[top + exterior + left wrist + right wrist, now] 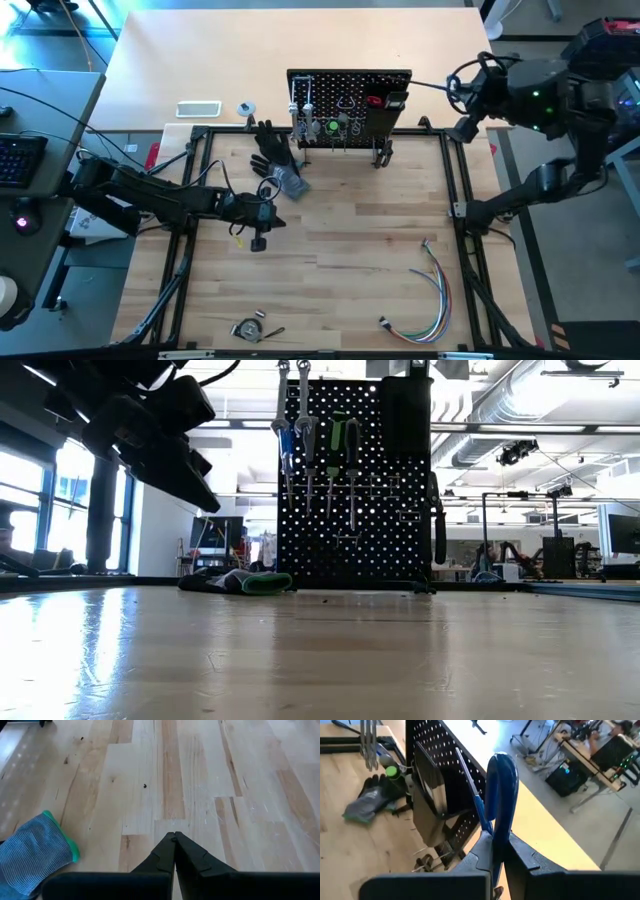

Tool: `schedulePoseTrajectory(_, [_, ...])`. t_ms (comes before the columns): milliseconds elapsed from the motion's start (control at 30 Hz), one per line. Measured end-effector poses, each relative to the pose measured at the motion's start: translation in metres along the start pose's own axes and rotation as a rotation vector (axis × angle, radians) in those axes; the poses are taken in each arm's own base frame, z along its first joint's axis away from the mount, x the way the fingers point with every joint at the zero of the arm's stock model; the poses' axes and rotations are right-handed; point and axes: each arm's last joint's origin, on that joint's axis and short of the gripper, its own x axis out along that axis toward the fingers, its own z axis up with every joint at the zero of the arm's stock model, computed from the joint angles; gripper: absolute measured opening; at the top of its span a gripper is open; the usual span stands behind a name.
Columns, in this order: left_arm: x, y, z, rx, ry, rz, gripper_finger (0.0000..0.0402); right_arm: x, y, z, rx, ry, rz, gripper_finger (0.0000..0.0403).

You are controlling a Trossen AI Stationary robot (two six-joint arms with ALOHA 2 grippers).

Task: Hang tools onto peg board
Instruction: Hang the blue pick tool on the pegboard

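Left hand (174,840): you'll find it low over the desk (340,250), left of centre, fingers pressed together with nothing between them.
Glove (278,160): black and grey with a green cuff, lying just beyond your left hand, between it and the peg board.
Peg board (350,105): standing upright at the far middle of the desk; your left hand is well in front of it and to its left.
Hung tools (320,445): the low view shows you several hanging at the board's upper left, among them a green-and-black handle and silver shafts. Which tool is which is hard to make out.
Box bin (432,795): black, fixed on the board's right side; its contents are hidden from you.
Right hand (495,845): raised at the board's right end, clamped on a blue-handled hex key (500,785). In the high view the key itself shows at the fingers, its thin shaft reaching left toward the peg board.
Wire bundle (425,295): coloured, near right of the desk, well apart from both hands.
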Motion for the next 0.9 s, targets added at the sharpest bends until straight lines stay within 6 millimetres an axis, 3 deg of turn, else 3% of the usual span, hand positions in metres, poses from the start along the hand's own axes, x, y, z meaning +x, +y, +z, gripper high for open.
schedulePoseTrajectory(667, [0.0, -0.001, 0.002, 0.006, -0.021, -0.017, 0.0, 0.025, -0.002, 0.004, 0.012, 0.075, 0.039, 0.0014])
schedulePoseTrajectory(900, [-0.001, 0.001, 0.017, 0.05, -0.173, -0.004, 0.0012, 0.027, -0.001, 0.005, 0.01, 0.077, 0.049, 0.0014])
